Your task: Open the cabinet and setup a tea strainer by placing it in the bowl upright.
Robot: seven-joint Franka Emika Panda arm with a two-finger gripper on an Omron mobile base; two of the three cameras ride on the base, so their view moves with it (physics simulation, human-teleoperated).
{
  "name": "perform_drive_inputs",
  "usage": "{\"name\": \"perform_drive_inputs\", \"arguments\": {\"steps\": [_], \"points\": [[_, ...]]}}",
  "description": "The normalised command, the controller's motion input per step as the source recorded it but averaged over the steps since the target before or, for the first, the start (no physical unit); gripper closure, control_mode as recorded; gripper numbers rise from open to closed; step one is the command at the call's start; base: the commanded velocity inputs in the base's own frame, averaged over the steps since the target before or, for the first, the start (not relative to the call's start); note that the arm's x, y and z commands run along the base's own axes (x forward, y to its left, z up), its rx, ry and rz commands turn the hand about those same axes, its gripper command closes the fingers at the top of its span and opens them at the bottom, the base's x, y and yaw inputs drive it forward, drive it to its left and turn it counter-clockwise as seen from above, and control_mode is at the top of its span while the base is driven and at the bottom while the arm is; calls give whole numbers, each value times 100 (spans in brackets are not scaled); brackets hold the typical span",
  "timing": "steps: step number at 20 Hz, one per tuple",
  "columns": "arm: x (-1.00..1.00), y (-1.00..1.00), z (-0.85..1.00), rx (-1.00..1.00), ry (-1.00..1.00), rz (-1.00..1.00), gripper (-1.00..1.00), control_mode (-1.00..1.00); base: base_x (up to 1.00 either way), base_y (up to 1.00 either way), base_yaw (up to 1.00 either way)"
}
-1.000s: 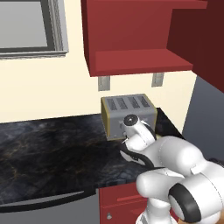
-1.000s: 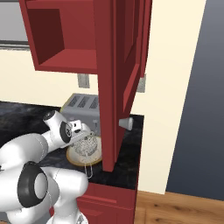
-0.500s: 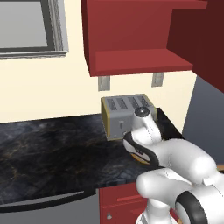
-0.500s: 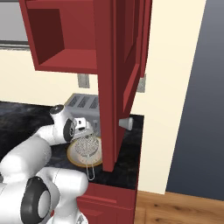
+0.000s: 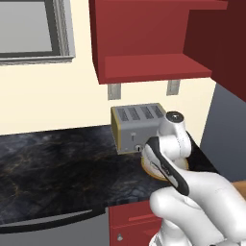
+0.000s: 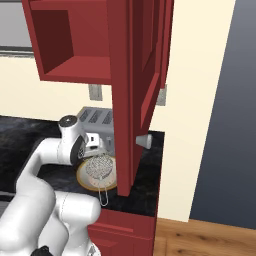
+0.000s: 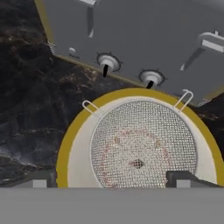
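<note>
The tea strainer (image 7: 142,144), a silver wire-mesh basket, sits upright in the cream bowl (image 7: 65,144) with the tan rim, right in front of the toaster. In the right base view the strainer (image 6: 100,167) rests in the bowl (image 6: 85,181) with its thin handle pointing over the front rim. My gripper (image 7: 114,180) hovers just above it, open, its two fingertips spread to either side of the mesh and touching nothing. The cabinet (image 6: 75,45) stands open, its door (image 6: 132,90) swung out toward me. My arm covers most of the bowl (image 5: 150,169) in the left base view.
The silver four-slot toaster (image 5: 139,127) stands against the wall just behind the bowl. The open door's knob (image 6: 144,141) hangs over the counter's right end, close to the bowl. Dark marble counter (image 5: 57,163) stretches to the left. A low red cabinet front (image 5: 129,223) is below.
My hand has lifted a little up and away from the bowl, jaws spread wide. The strainer stays put in the bowl.
</note>
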Motion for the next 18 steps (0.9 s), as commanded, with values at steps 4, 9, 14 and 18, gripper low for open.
{"name": "perform_drive_inputs", "arguments": {"steps": [4, 9, 14, 18], "points": [[-9, 0, 58, 3, 0, -6, -100, -100, 0, 0, 0], [-45, 0, 36, 3, 0, -10, -100, -100, 0, 0, 0], [-43, 0, 38, -1, -1, -18, -100, -100, 0, 0, 0], [-28, 0, 78, -1, -9, -13, -100, -100, 0, 0, 0]]}}
